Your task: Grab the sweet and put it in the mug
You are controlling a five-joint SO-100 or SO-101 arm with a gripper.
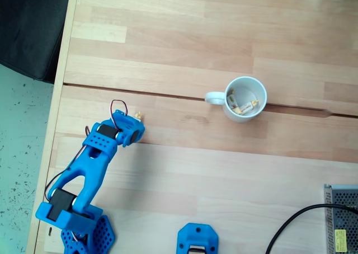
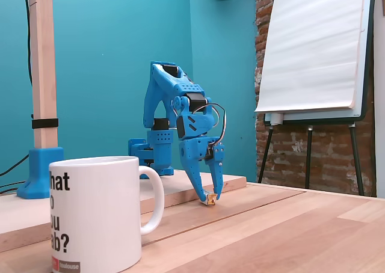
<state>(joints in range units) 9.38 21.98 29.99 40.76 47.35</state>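
On the wooden table [image 1: 184,170] the gripper [image 2: 210,196] pinches a sweet [image 2: 210,199] (fingertips nearly closed); mug [image 1: 246,98] well apart.

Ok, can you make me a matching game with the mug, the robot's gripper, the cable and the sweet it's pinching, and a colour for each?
Things:
1. mug
2. gripper
3. cable
4. sweet

Colours:
a. black
b. cream and yellow
c. white
d. blue

Pairs: 1-c, 2-d, 3-a, 4-b
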